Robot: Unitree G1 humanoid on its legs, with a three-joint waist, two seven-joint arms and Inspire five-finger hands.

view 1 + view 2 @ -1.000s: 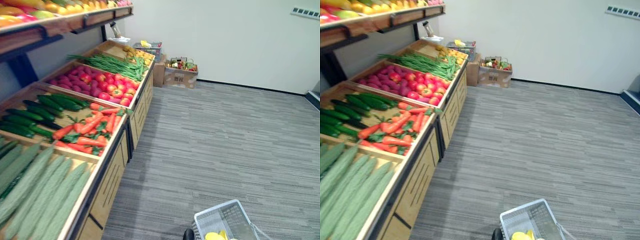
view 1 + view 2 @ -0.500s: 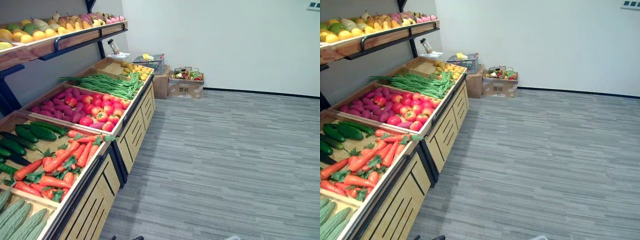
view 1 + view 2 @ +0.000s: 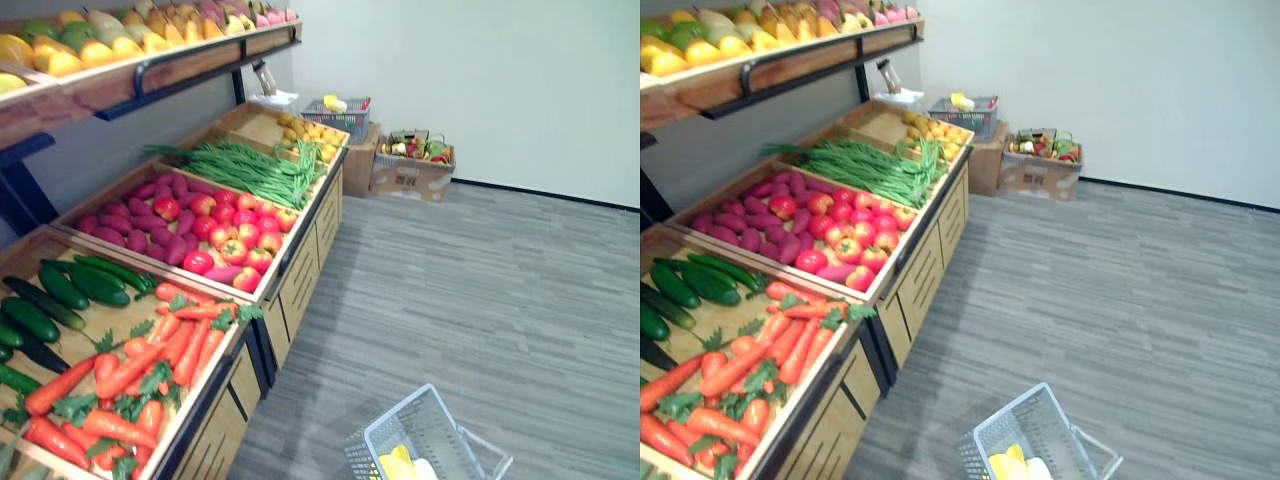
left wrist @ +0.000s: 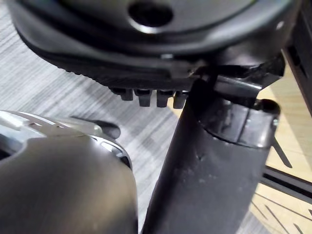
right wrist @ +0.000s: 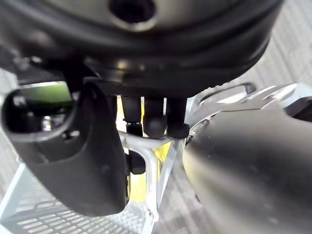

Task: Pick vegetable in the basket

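Observation:
A white wire basket [image 3: 392, 432] hangs low over the floor beside the stand, with yellow produce [image 3: 397, 465] inside. In the right wrist view my right hand [image 5: 83, 161] has its fingers [image 5: 155, 122] curled round the basket's silver handle [image 5: 150, 168], with the mesh and yellow produce [image 5: 139, 187] below. My left hand [image 4: 214, 161] hangs over the floor by the stand's wooden front, its fingers [image 4: 146, 96] relaxed and holding nothing. On the stand lie carrots [image 3: 150, 370], cucumbers [image 3: 70, 290], tomatoes [image 3: 240, 240] and green beans [image 3: 250, 165].
The wooden stand [image 3: 300, 280] runs along the left, with a fruit shelf [image 3: 150, 70] above it. Purple sweet potatoes [image 3: 145, 215] lie beside the tomatoes. At the far end are a small grey basket [image 3: 335, 105] and a cardboard box [image 3: 410, 172] against the wall. Grey floor [image 3: 500, 300] stretches to the right.
The whole picture has shifted as the camera moved: it rose so the basket left the bottom edge, then the basket came back up into view. Nothing on the stand has moved.

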